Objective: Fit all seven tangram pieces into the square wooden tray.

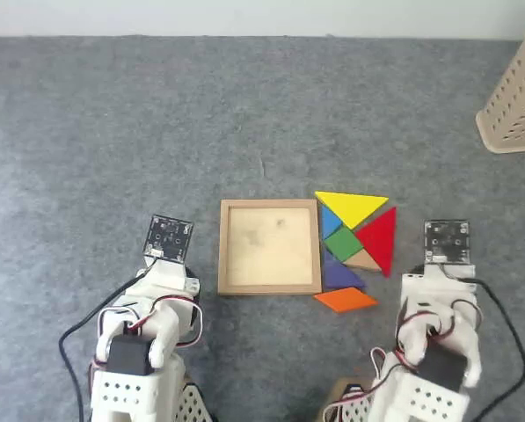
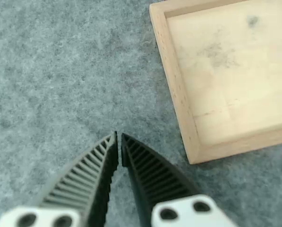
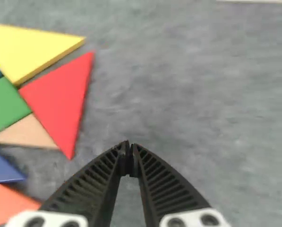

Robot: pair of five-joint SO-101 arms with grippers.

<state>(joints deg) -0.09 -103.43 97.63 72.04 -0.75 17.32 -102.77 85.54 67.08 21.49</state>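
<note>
While left fingers (image 2: 96,175) and right fingers (image 3: 103,177) sit closed, pale wooden tray (image 1: 224,251), bright pieces (image 1: 346,242) alongside

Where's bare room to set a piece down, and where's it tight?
Free: inside the tray, the mat beyond the tray, and the strip between left gripper and tray. Crowded: the tangram pieces bunched between tray and right gripper.

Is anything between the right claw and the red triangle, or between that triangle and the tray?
Nothing visible lies between the right claw and the red triangle: bare carpet only. Between the triangle and the tray, the green piece and a blue piece lie flat on the carpet.
</note>
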